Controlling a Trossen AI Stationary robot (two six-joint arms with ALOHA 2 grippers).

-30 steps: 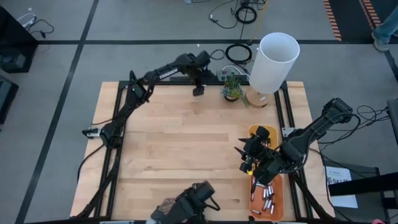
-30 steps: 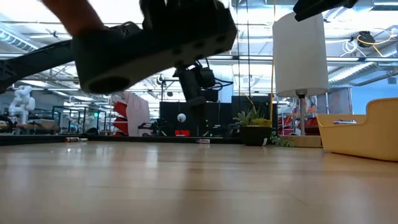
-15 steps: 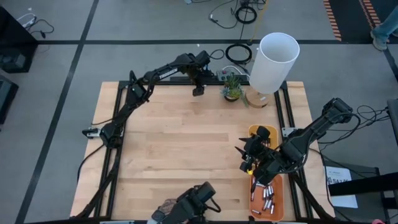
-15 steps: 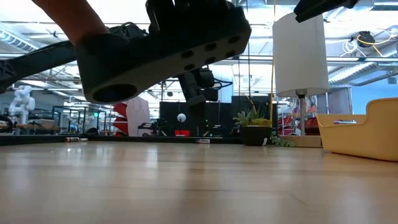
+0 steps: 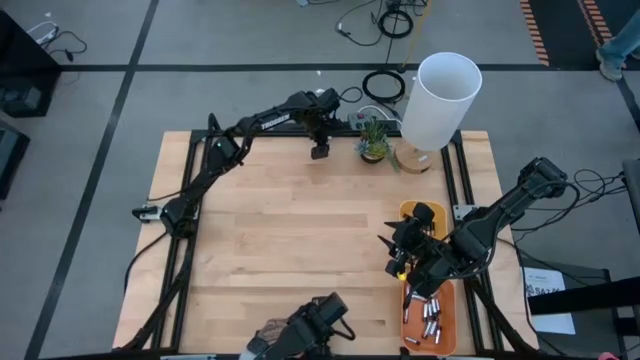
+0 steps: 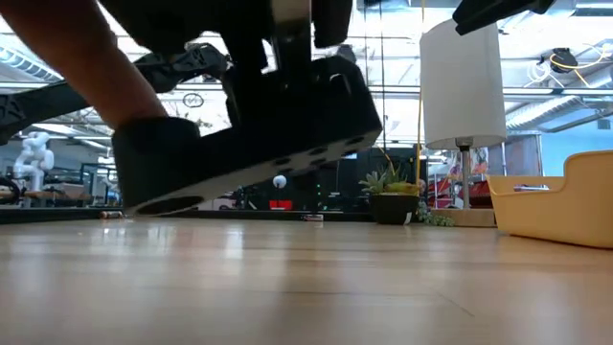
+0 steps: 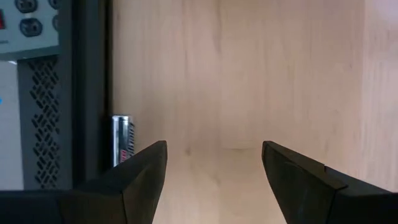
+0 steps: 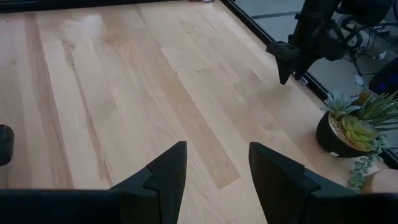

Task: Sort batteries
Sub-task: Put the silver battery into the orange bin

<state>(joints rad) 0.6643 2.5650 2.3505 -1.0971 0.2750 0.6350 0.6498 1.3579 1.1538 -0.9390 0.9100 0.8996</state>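
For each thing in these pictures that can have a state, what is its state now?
Left gripper: open, empty, over the table's far edge.
Right gripper: fingers apart, nothing between them.
Battery: lying at the table's edge, by the left gripper.
Batteries: lying loose in the orange tray.
Lamp: upright.
Plant: upright in its pot.

Both arms are matt black, built of slim jointed links. The left arm (image 5: 262, 121) carries white lettering along one link. Each tool, left (image 7: 214, 171) and right (image 8: 216, 169), ends in two wedge-shaped black fingers (image 7: 297, 180). Black cables trail beside the right arm (image 5: 520, 204).
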